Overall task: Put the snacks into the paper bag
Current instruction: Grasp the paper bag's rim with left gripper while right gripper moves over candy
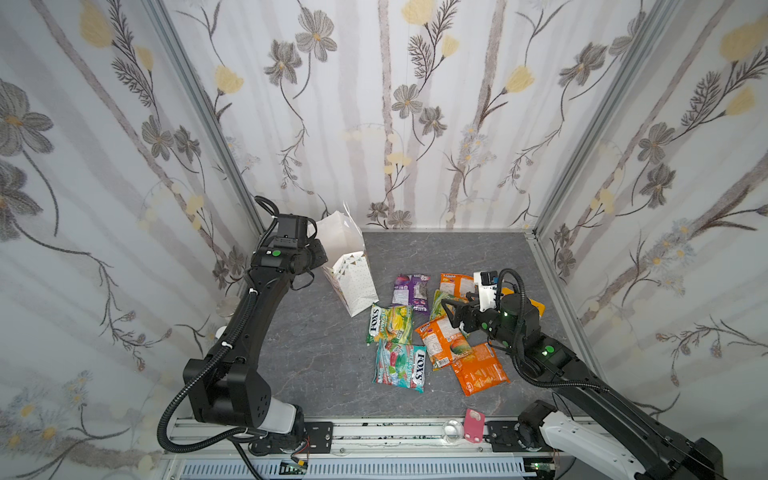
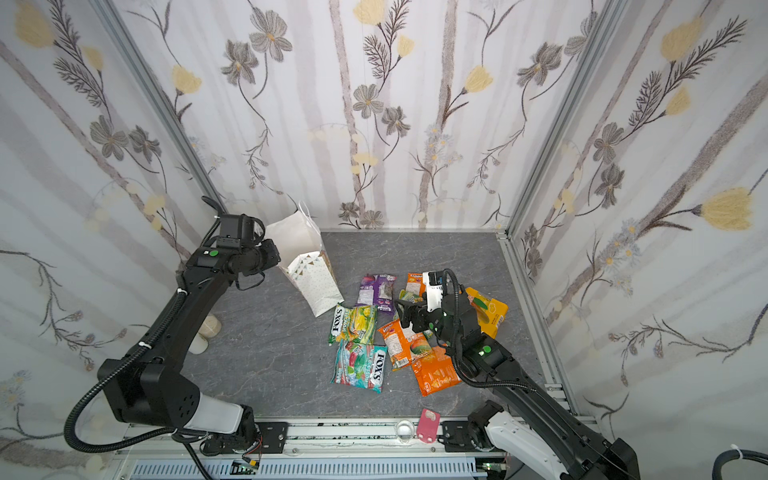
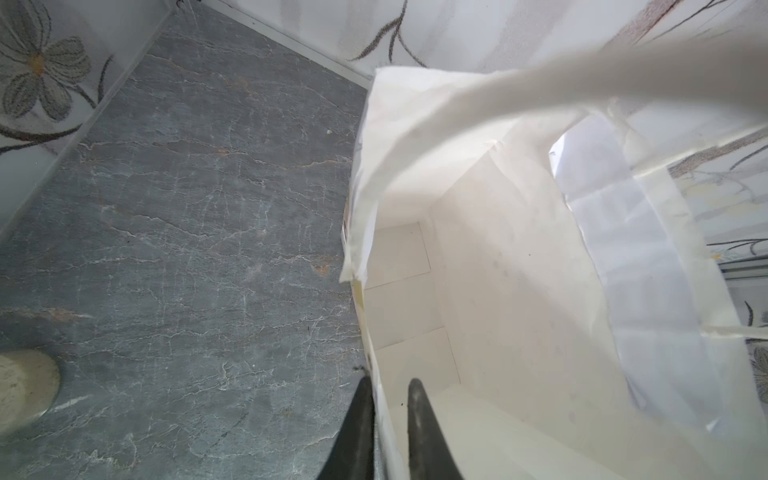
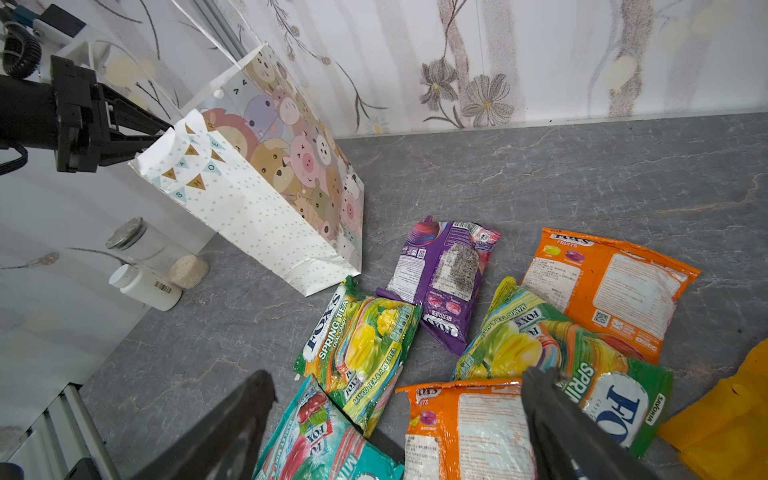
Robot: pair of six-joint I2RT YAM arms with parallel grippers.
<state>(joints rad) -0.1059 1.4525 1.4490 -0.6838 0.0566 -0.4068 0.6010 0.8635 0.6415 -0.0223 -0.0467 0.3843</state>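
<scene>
Left wrist: smooth white paper bag [image 3: 519, 291]

Left fingers [image 3: 353, 436] closed, right fingers [image 4: 557, 419] apart

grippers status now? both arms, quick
Left gripper: shut on the paper bag, pinching its rim.
Right gripper: open, holding nothing, above the snacks.

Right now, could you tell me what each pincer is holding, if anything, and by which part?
The left pincer pinches the paper bag by its top rim; the right pincer is open, holding nothing.
</scene>
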